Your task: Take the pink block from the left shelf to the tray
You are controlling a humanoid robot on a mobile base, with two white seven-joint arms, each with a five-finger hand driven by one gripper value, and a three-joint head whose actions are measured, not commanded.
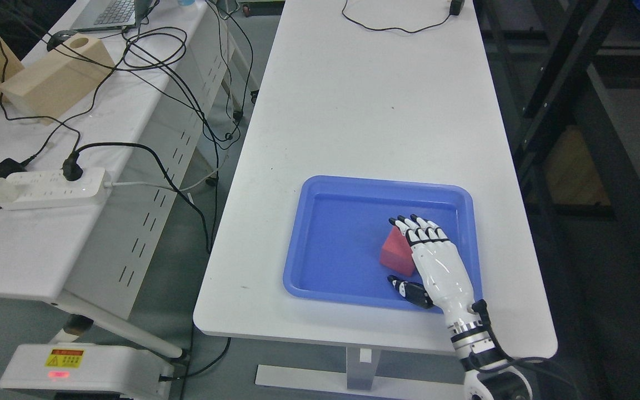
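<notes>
A pink block lies in the right half of the blue tray on the white table. My right hand reaches in from the lower right and sits right beside the block, partly over its right side. Its white fingers are stretched out straight toward the far side of the tray, and the black-tipped thumb points left just below the block. The hand is open and does not clasp the block. No left arm shows.
The white table stretches away beyond the tray, with a black cable at its far end. A second table on the left holds a power strip, cables and wooden boxes. Dark shelving stands on the right.
</notes>
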